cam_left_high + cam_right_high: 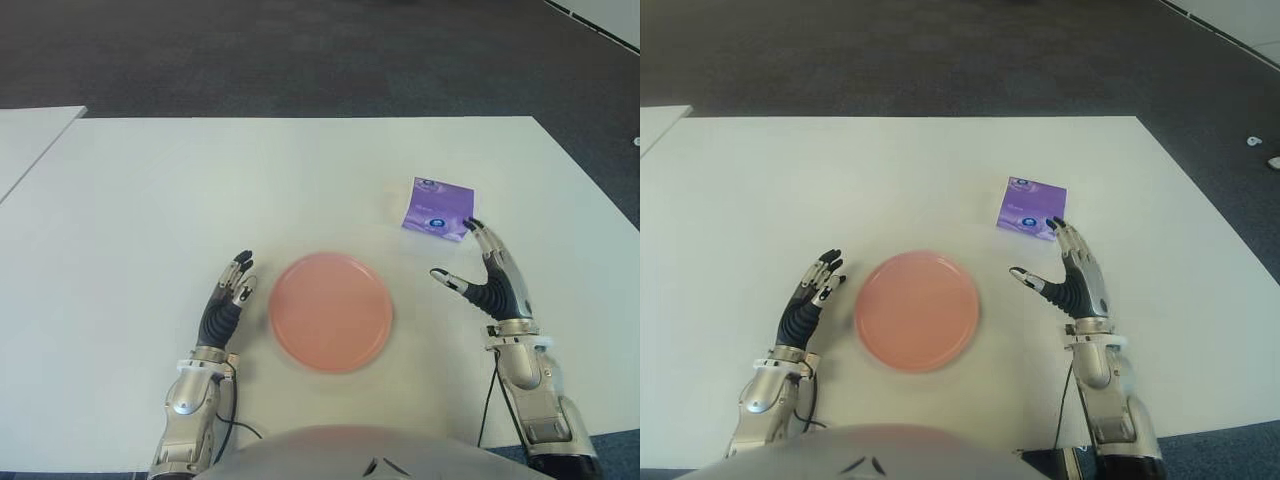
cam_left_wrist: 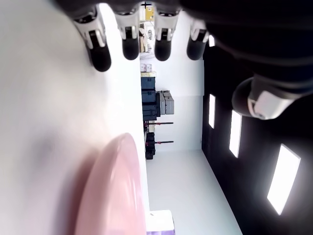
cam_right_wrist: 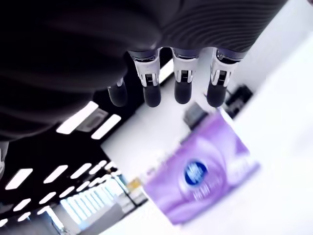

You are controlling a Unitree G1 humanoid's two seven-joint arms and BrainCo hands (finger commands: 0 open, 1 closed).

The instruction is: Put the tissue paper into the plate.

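A white table [image 1: 150, 200] carries a round pink plate [image 1: 331, 311] near the middle of its near edge. The plate holds nothing. A purple tissue paper pack [image 1: 437, 208] lies flat on the table toward the right edge, farther back than the plate and well apart from it.

The right hand [image 1: 487, 275] shows just on the near side of the pack, between the plate and the table's right edge. Its fingers [image 3: 151, 83] are spread and extended toward the pack, the thumb held out toward the plate, and they grasp nothing. In the eye views the fingertips reach about to the pack's near corner; they are held above it and do not touch it. The right wrist view shows the pack lying beyond the fingertips, its blue round logo facing up.

The left hand [image 1: 227, 298] shows just beside the plate's left rim, fingers [image 2: 129, 41] straight and loosely together, holding nothing.
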